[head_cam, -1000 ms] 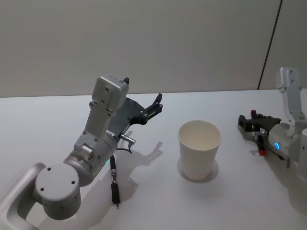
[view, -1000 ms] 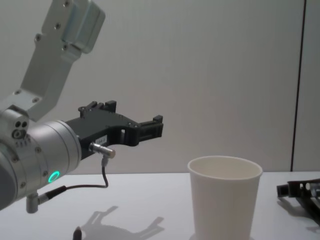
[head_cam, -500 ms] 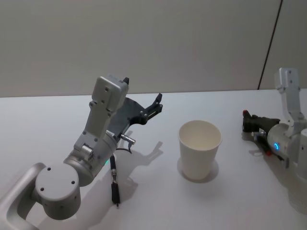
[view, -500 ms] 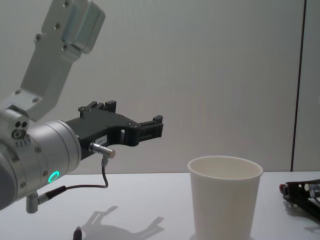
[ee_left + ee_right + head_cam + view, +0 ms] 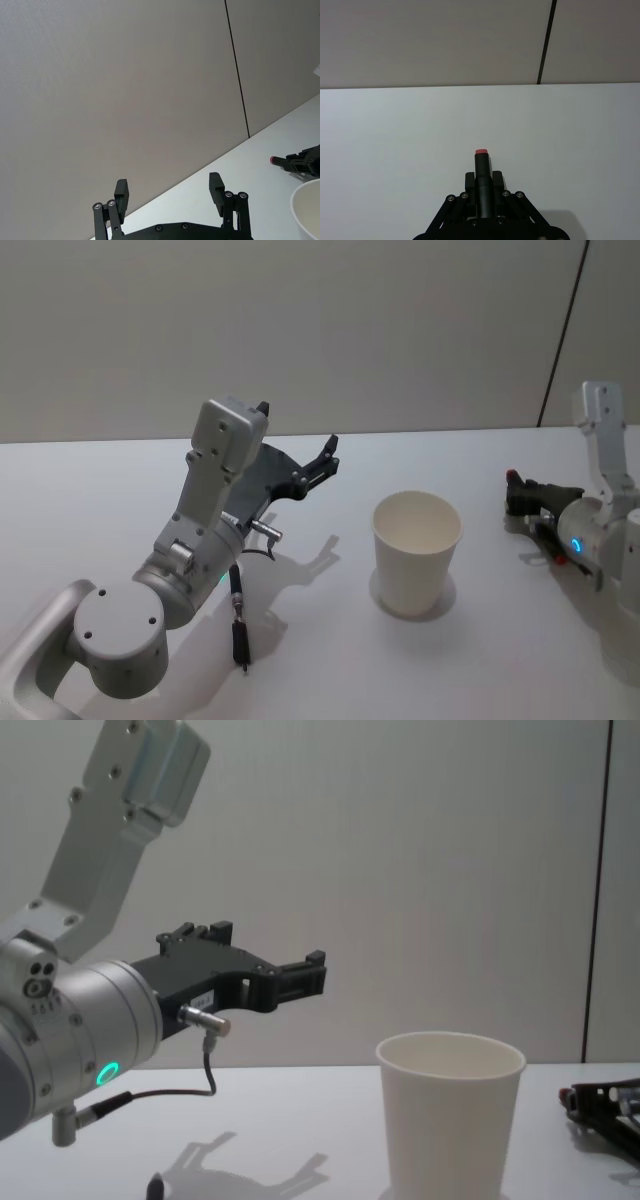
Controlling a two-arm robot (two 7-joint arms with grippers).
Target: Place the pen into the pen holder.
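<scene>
Right arm folded at right edge of head view. Right claw (image 5: 527, 498) low near bench (image 5: 480, 660), aimed toward frame centre, pinching pen (image 5: 481, 165), red end poking out front. Pen holder (image 5: 415, 555) upright mid-frame, well apart from pen. Left claw (image 5: 325, 455) raised left of holder, fingers spread, empty. A second ago right fingers spread; now clamped. Left arm unchanged.

White table (image 5: 100, 490) — pen holder (image 5: 415, 555) stands on it.

Plain grey wall (image 5: 300, 330), dark vertical seam (image 5: 563, 330), white table (image 5: 80, 490)
</scene>
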